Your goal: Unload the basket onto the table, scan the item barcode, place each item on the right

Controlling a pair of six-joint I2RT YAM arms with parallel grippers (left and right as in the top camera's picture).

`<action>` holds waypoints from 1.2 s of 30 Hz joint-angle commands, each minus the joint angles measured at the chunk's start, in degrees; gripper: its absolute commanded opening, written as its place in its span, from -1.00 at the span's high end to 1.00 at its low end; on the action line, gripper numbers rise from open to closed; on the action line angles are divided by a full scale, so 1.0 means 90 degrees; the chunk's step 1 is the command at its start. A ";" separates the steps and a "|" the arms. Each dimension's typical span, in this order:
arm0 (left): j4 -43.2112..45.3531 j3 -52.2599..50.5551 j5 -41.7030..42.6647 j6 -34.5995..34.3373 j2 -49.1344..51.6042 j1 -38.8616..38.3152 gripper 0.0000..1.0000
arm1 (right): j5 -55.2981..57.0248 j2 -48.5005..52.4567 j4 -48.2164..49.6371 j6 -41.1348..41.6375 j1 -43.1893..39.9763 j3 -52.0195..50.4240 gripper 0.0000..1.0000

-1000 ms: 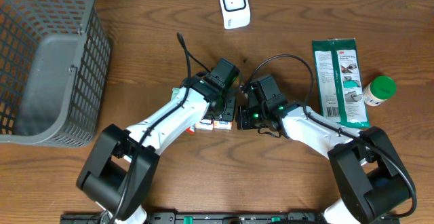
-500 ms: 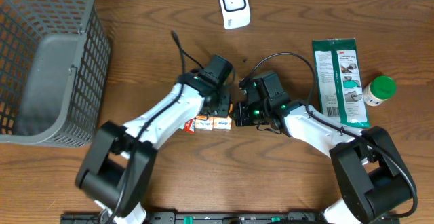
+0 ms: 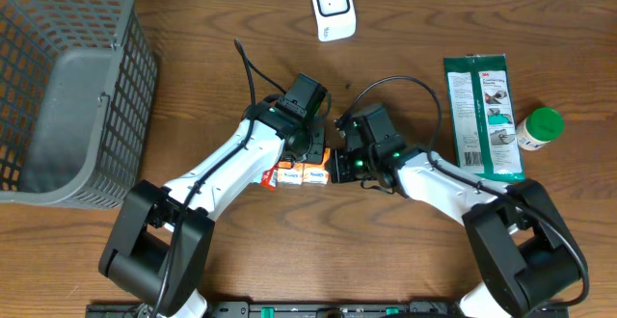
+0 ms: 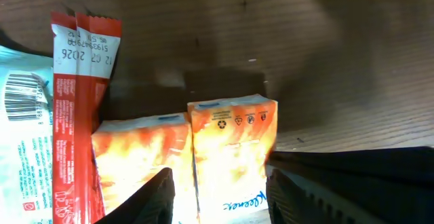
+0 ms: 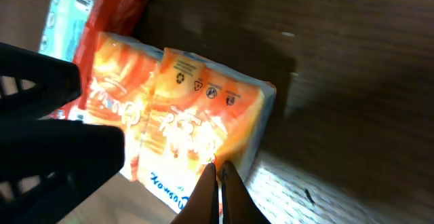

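Note:
An orange pack of tissues (image 3: 301, 174) lies mid-table; it is two packets joined side by side (image 4: 230, 142), next to a red-and-white wrapper (image 4: 85, 81). My left gripper (image 3: 310, 159) comes down over it from the far side, and its jaws (image 4: 218, 183) are part open over the right-hand packet. My right gripper (image 3: 339, 167) is shut, its tips (image 5: 218, 166) pressed against the pack's (image 5: 190, 115) right edge. A white scanner (image 3: 333, 7) stands at the far edge of the table. No barcode shows on the orange pack.
A grey basket (image 3: 67, 87) fills the far left. A green wipes packet (image 3: 484, 116) and a green-capped bottle (image 3: 538, 128) lie at the right. A pale blue packet with a barcode (image 4: 20, 115) lies left of the red wrapper.
My left arm has swung a little toward the far left, and the orange pack has stayed where it was. The right gripper has stayed against the pack's edge.

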 commanded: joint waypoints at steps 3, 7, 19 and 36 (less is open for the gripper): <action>-0.0017 -0.0036 0.0015 0.0080 0.0053 -0.0022 0.10 | 0.0206 0.0231 -0.0002 0.0146 0.0053 -0.0073 0.98; -0.0017 -0.0046 0.0012 0.0083 0.0187 -0.0112 0.09 | 0.0206 0.0231 -0.0061 0.0148 0.0053 -0.0073 0.98; -0.0002 -0.0058 0.0010 0.0083 0.0255 -0.0165 0.09 | 0.0202 0.0231 -0.0335 0.0364 0.0017 -0.0073 0.98; 0.0245 -0.0223 0.0061 0.0080 0.0525 -0.0185 0.10 | 0.0204 0.0231 -0.0384 0.0406 0.0017 -0.0073 0.98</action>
